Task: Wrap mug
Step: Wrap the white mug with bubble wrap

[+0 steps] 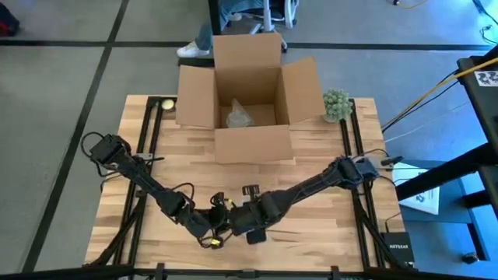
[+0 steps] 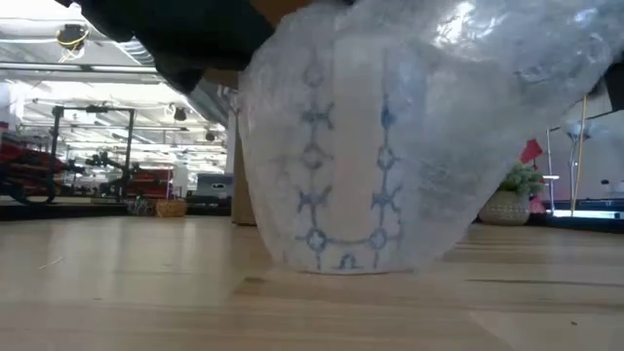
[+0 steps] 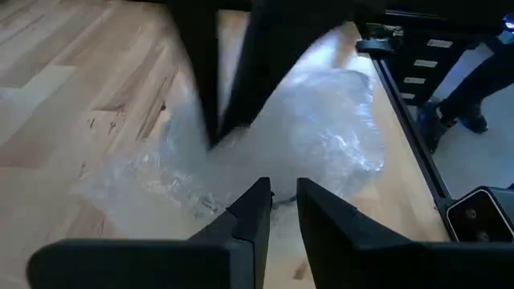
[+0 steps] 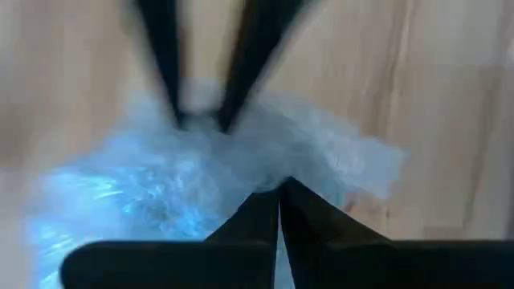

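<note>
At the near edge of the wooden desk [image 1: 311,249], both dark arms reach in from opposite sides and meet over the wrapped bundle. Across the desk at its far edge stands an open cardboard box [image 1: 249,101], flaps spread, with a crumpled clear packet [image 1: 238,115] lying on its floor. Just right of the box sits a small green potted plant [image 1: 336,104], and at the far left corner lies a small round pale object [image 1: 166,103].

The low view shows the mug [image 2: 346,166] standing upright on the desk, white with a blue pattern, shrouded all round in bubble wrap [image 2: 507,107] that billows loosely up and to the side above it.

The left hand [image 3: 279,197] sits high at the top of the wrap, its fingers [image 3: 255,210] drawn close with only a narrow gap, pinching a fold of the plastic at the tips. The right hand [image 4: 279,193] comes at the bundle from the other side, its fingers [image 4: 259,210] pressed together on the top of the bubble wrap.
</note>
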Robot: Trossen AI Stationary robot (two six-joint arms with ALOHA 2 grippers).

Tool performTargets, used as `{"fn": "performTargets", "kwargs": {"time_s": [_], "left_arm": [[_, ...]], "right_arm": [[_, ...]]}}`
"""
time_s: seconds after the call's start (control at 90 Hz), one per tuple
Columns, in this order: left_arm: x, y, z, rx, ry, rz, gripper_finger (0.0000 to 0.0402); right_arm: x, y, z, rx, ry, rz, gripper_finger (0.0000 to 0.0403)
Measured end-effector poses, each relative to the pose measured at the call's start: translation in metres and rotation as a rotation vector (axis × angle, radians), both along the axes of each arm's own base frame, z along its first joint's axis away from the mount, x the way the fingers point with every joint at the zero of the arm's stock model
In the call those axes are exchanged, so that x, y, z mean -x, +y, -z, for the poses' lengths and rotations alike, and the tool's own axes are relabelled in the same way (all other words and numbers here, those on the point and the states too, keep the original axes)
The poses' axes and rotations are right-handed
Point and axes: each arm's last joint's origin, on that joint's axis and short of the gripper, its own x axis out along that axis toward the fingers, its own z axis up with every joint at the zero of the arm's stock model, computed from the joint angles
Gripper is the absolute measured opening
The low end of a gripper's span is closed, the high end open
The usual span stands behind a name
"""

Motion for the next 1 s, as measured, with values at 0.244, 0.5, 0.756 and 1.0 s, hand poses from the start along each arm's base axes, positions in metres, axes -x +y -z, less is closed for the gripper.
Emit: {"fn": "performTargets", "kwargs": {"time_s": [0.244, 0.5, 0.756, 1.0], "left_arm": [[0.006, 0.000, -0.014, -0.012, -0.033, 0.003, 0.0049], [-0.009, 0.014, -0.017, -0.013, -0.090, -0.023, 0.0049], [-0.019, 0.014, 0.002, 0.010, -0.052, 0.016, 0.0049], [-0.021, 0.013, 0.013, 0.018, -0.022, 0.008, 0.0049]], "right_arm": [[0.000, -0.003, 0.024, -0.028, 0.021, 0.010, 0.0000], [-0.008, 0.000, -0.003, -0.051, -0.060, -0.007, 0.0000], [-0.004, 0.000, -0.006, -0.038, -0.022, -0.026, 0.0001], [-0.003, -0.001, -0.005, -0.031, 0.000, -0.021, 0.0001]]}}
